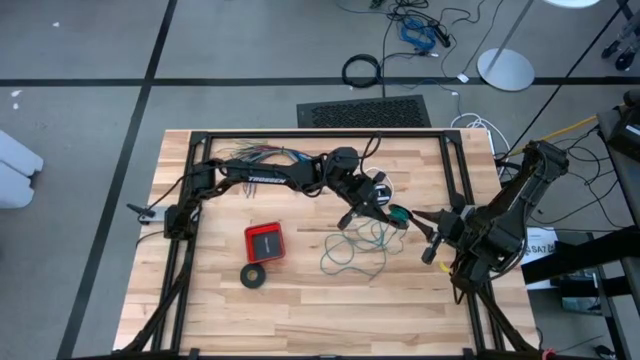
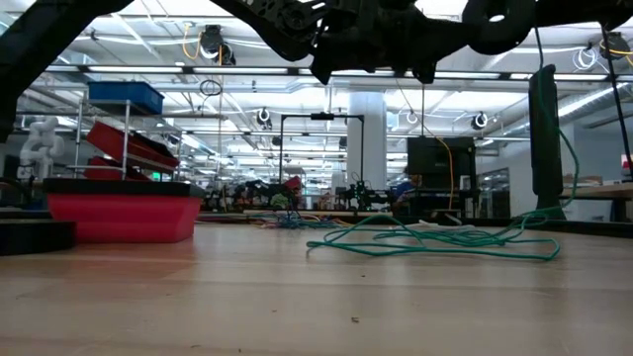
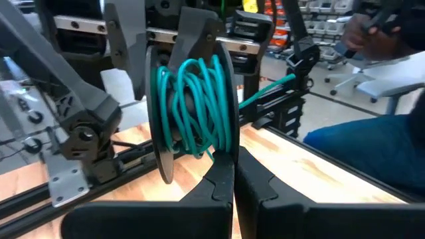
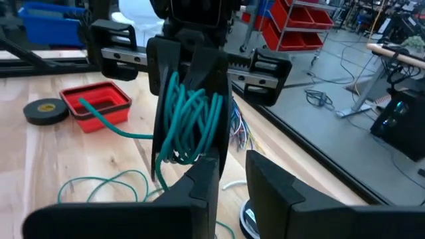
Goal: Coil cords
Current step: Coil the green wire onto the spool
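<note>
Progress: part done; teal-green wire (image 3: 196, 106) partly wound into a coil.
Left gripper (image 1: 385, 213): clenched on that coil, raised over mid-table.
Right gripper (image 1: 432, 240): just beside the coil, fingers slightly parted, holding nothing that I can see.
Left to do: loose wire tangle (image 1: 355, 250) on the table; white cord (image 1: 385, 186) uncoiled.

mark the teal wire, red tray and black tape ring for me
teal wire (image 1: 352, 252): high view, loose loops lying on the table.
red tray (image 1: 265, 242): high view, middle of the tray's dark inside.
black tape ring (image 1: 254, 276): high view, the ring's band.
</note>
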You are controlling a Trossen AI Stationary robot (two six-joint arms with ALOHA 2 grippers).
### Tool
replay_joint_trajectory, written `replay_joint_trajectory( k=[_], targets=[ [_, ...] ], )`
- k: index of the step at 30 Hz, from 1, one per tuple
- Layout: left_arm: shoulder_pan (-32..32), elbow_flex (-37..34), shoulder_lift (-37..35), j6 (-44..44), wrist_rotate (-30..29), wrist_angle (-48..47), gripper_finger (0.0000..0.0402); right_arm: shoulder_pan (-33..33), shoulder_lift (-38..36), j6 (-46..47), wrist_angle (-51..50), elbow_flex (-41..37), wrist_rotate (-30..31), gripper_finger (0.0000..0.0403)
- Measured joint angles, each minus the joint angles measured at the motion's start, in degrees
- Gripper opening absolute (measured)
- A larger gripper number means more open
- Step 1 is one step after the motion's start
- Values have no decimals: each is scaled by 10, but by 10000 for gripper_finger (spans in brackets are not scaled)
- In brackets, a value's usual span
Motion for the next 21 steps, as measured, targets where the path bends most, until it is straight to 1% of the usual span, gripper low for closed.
replay_joint_trajectory(
  k=[7,13,17,19,21],
  targets=[
    [0,0,0,1,15,3,0,4,0,-14,23,0,9,63],
    [-1,-1,0,-3,8,11,0,4,0,-50,55,0,11,63],
    [-1,-1,0,-3,0,11,0,3,0,-52,58,0,14,62],
    [-2,-1,0,-3,-3,11,0,0,0,-52,60,0,14,55],
    [-2,-1,0,-3,-11,11,0,-5,0,-52,61,0,13,37]
  ],
)
